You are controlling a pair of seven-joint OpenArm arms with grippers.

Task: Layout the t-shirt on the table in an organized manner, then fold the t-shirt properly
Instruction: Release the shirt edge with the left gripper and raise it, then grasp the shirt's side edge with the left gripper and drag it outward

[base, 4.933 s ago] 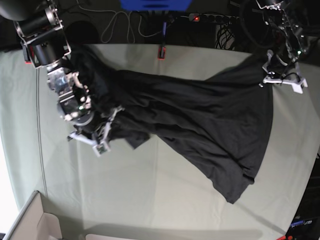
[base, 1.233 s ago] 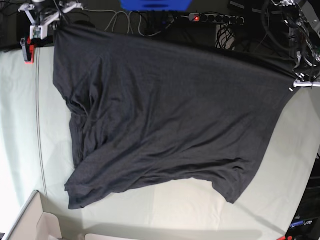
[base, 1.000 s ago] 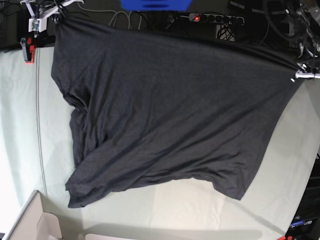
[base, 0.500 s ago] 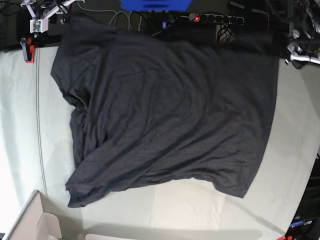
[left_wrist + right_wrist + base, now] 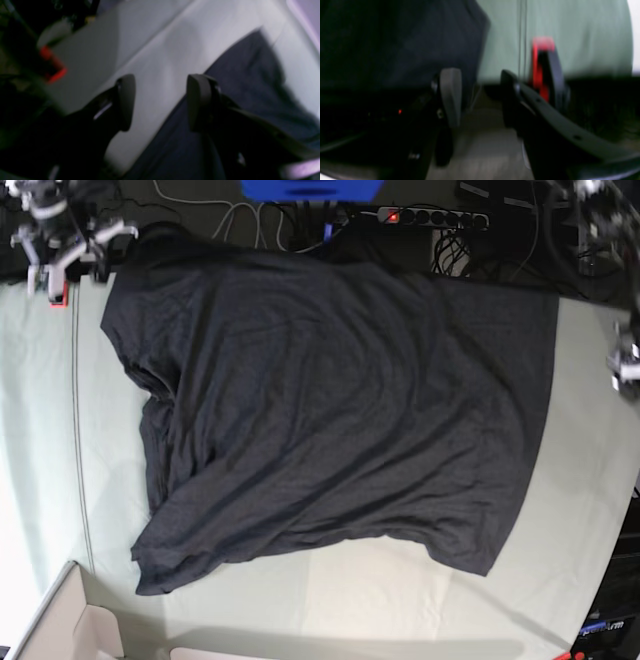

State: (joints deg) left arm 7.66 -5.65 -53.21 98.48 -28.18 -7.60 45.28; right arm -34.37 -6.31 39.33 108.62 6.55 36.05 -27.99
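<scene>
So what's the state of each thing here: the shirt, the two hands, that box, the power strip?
t-shirt: spread out on the table, plain side up, rumpled at its near left corner, unfolded.
left hand: open, holding nothing.
right hand: open, holding nothing.
cardboard box: flaps open.
power strip: red light on.

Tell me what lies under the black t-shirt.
The black cotton t-shirt lies spread on the pale grey-green cloth-covered table, which shows all around it. Whatever else sits beneath the fabric is covered; no rainbow graphic faces up.
</scene>
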